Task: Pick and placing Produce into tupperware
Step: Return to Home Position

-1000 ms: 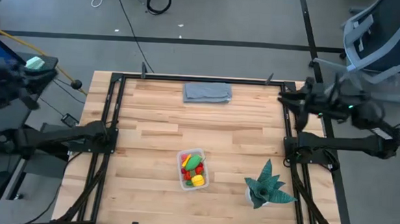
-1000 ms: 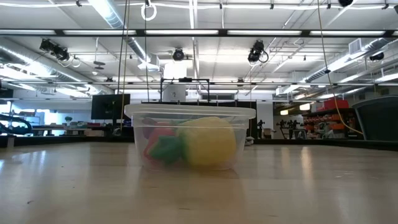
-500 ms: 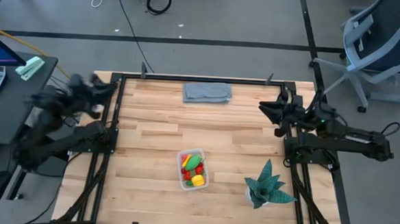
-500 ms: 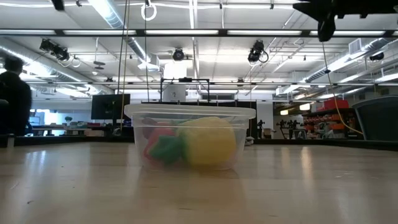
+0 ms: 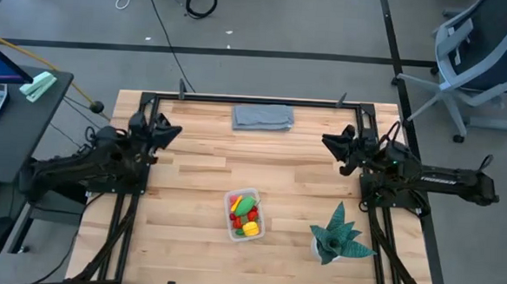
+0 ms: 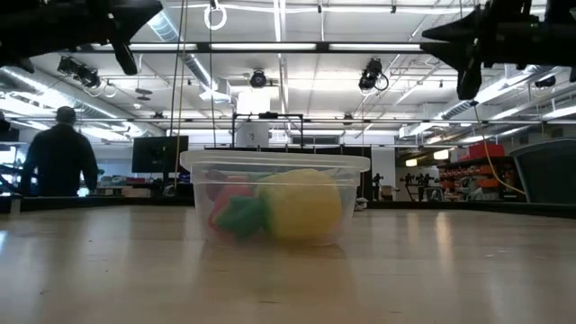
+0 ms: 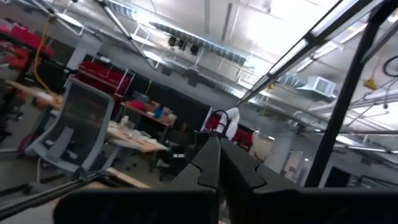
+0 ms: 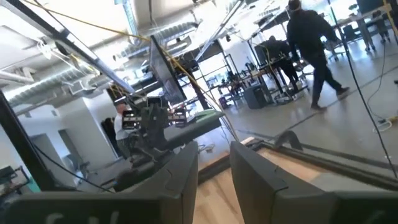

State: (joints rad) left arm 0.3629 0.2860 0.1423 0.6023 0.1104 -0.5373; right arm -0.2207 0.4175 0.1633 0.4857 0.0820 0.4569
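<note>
Open wood is seen across the middle of the bench [image 5: 200,170], between the arms. That stretch is bounded by the tupperware [image 5: 245,215], a potted plant [image 5: 340,235] near it on the right, and a folded grey cloth [image 5: 263,117] at the opposite edge. The left claw [image 5: 169,131] and right claw [image 5: 330,143] are raised over the bench's sides, well apart from the tupperware.

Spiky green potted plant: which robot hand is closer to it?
Right. The right gripper sits by the wooden table's right edge, a short way from the spiky green potted plant. The left gripper is far across, at the left edge.
</note>
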